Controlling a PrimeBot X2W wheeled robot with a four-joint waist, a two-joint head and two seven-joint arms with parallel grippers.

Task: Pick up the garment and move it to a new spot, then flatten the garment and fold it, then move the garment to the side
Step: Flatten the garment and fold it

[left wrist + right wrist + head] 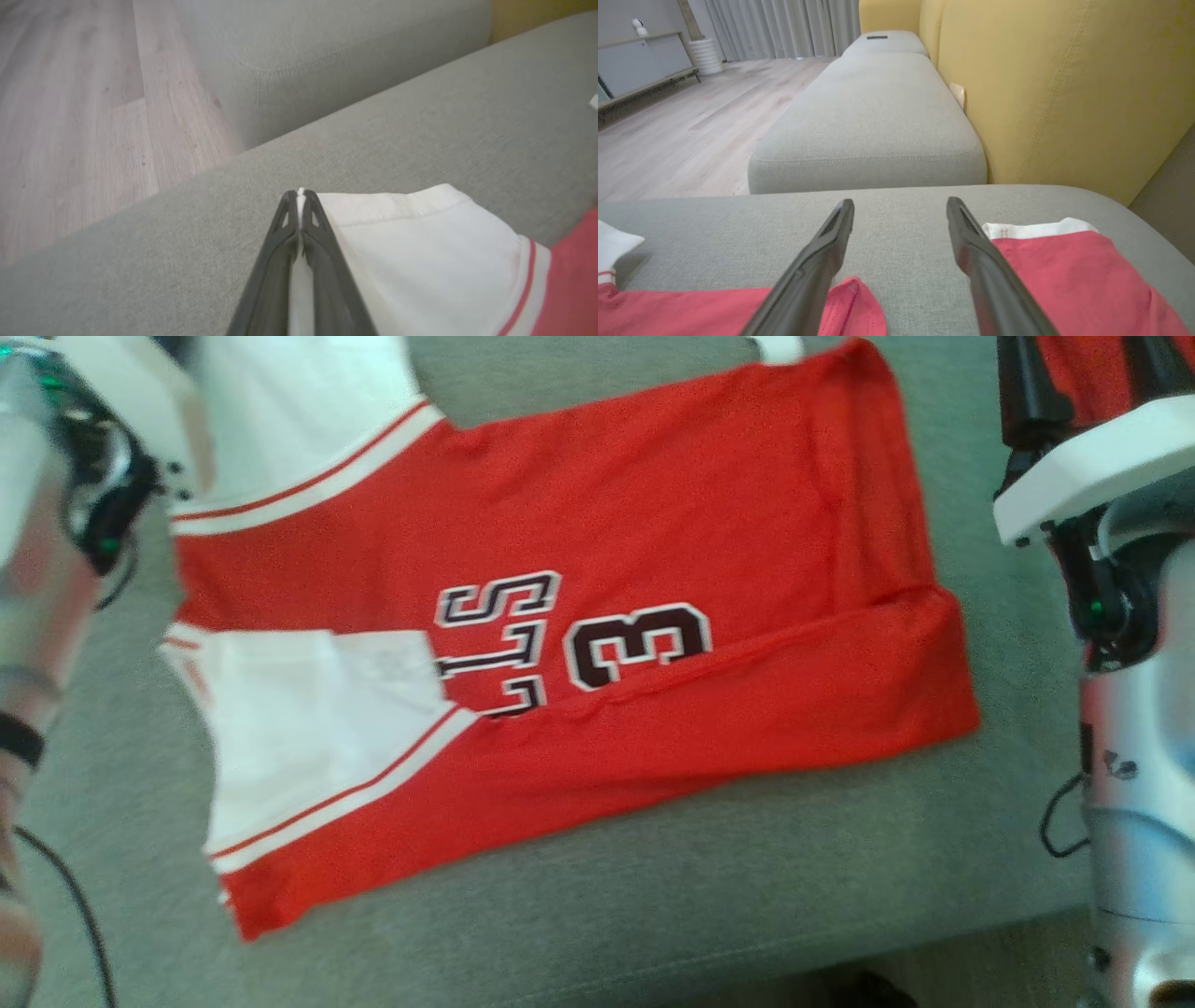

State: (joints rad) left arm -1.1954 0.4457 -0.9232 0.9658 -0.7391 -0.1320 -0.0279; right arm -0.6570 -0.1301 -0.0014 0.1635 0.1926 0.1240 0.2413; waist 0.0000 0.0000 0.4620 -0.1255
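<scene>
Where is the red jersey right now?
In the head view the red jersey lies on the grey sofa cushion, one white sleeve pinched in the left gripper.

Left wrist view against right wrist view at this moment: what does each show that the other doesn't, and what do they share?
Left wrist view: the left gripper, shut on the hem of the white sleeve of the jersey.
Right wrist view: the right gripper, open, its fingers pointing across the grey cushion with red jersey fabric to either side. Beyond it are a yellow backrest and curtains.
Both: the red-and-white jersey, the grey cushion and the wood floor.
</scene>
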